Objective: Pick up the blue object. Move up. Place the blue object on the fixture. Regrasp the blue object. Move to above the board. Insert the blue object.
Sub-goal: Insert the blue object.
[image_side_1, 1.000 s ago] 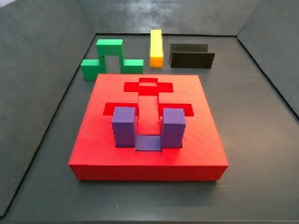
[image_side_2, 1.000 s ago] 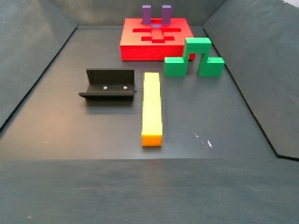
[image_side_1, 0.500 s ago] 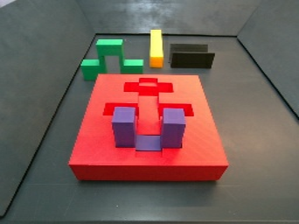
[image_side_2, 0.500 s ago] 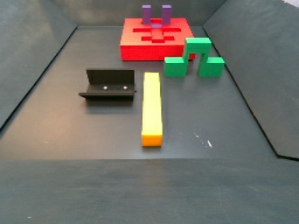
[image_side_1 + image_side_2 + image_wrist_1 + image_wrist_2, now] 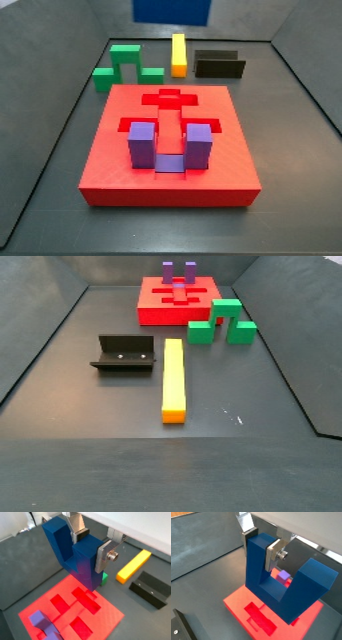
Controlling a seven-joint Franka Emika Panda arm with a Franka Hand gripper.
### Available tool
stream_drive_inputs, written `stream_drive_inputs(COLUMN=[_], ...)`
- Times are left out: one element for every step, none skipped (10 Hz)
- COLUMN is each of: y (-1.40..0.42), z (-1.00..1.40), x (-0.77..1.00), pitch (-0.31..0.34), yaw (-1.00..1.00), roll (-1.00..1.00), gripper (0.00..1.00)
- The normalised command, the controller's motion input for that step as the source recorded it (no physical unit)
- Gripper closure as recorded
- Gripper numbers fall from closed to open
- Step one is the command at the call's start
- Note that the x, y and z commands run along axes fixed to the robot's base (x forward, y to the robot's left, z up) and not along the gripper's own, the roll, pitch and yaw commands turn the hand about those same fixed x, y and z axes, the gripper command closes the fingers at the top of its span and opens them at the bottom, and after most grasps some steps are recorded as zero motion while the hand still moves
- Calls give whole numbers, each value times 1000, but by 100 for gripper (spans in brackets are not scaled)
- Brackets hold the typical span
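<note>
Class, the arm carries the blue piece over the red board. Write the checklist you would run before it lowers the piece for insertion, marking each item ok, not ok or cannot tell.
1. Blue object clamped in gripper; jaws closed on one prong: ok.
2. Object above the board: ok.
3. Prongs matched to an open slot: cannot tell.
4. Purple block already seated in the board, away from the blue object: ok.
5. Fixture, yellow bar and green block off the board: ok.

Matt plastic blue object [image 5: 72, 552], clamped high above the board by the gripper's [image 5: 90, 543] brushed-metal fingers [image 5: 104, 556].
</note>
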Motion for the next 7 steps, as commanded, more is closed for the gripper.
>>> stream_drive_inputs(y=[483,423,40,0,0,0,0], z=[-109,-174,-486,-357,-263,-294,-329], x=[151,17,-191,-186,-183,-71,0], pitch=[-150,-174,-340,-429,-469,-444,-416], yaw=[-49,-106,-203,-166,-97,0,0], roll=[-500,-477,-146,0,51,100,129], gripper=[100,100,100,100,100,100,100])
